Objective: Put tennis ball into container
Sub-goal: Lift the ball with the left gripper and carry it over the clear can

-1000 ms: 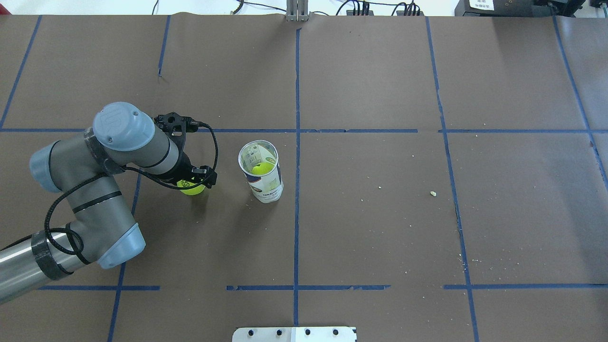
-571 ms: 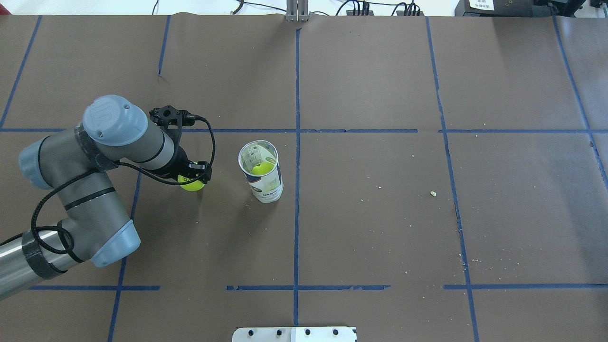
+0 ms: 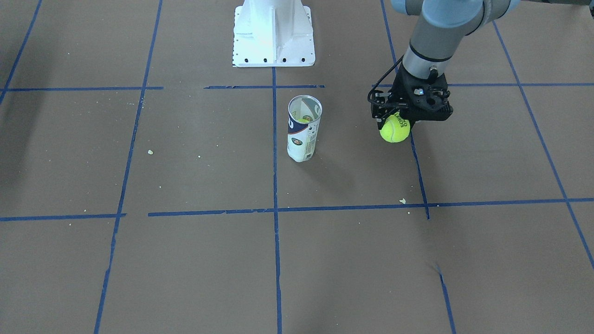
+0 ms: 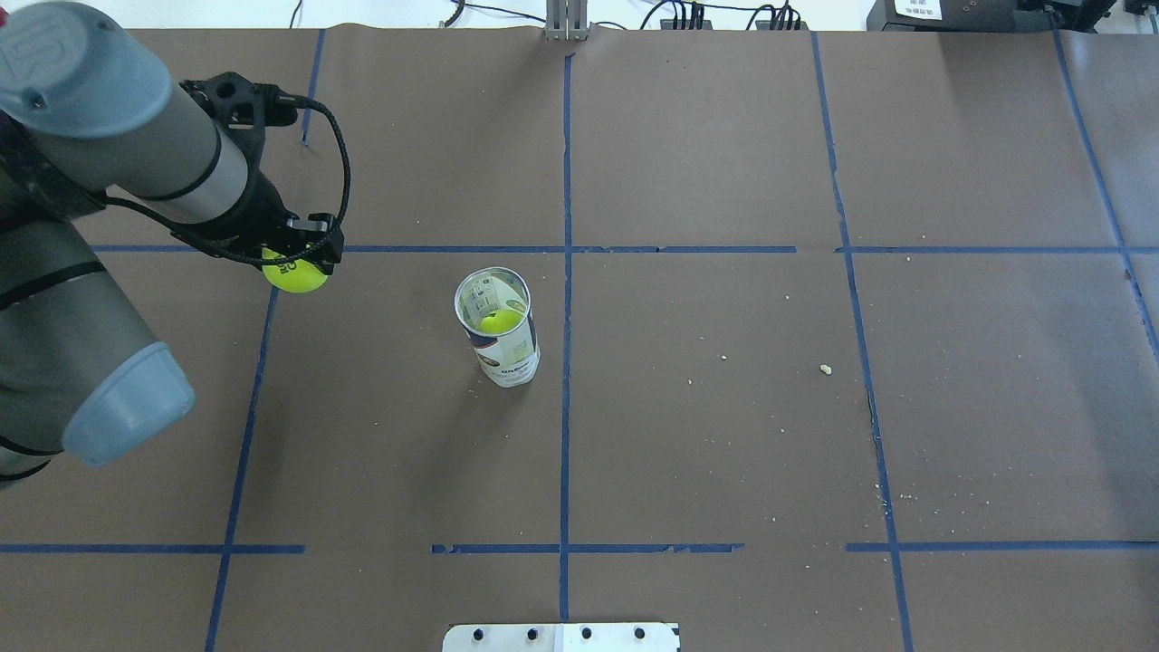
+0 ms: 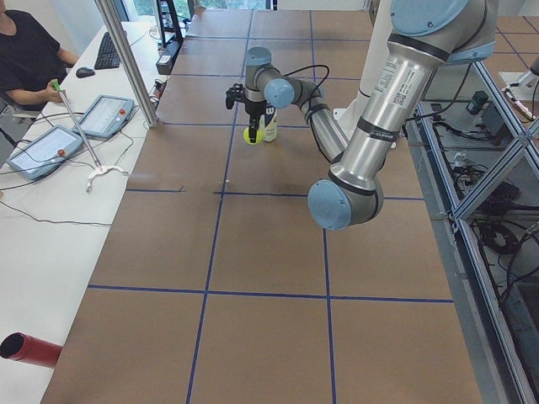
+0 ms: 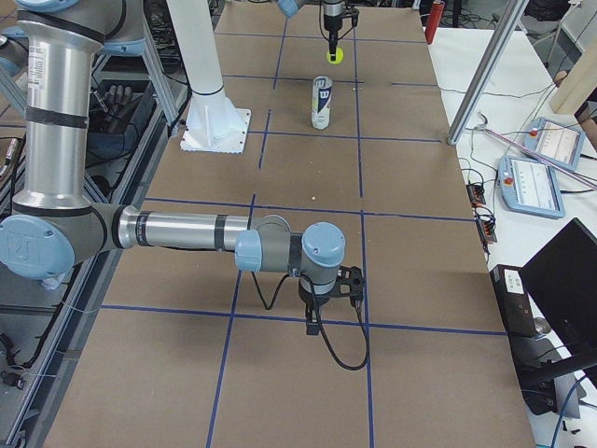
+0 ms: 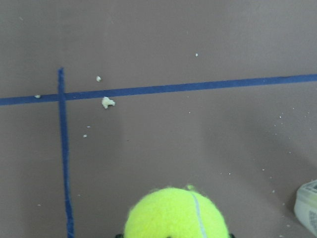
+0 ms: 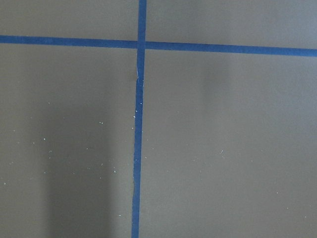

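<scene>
Has the tennis ball (image 3: 393,131) in the left gripper (image 3: 396,123), jaws clamped snugly round its upper half, hanging clear of the brown paper (image 4: 724,453). Sits well apart from the container (image 3: 304,129) as yet, which lies off toward the robot's right and slightly nearer its base. Stands upright, long axis vertical, mouth up, and already holds another yellow-green ball (image 4: 499,321) low inside (room above it, seemingly). Calls for a sideways carry to above the rim, then a straight drop; hard to judge whether high enough to clear it. Leaves the right gripper (image 6: 315,317) parked far off at the table's other end, with no telling whether parted or closed. Underfoot: blue tape (image 4: 566,407) in a grid, scattered crumbs (image 4: 825,369), a white pedestal base (image 3: 274,32) beyond.
</scene>
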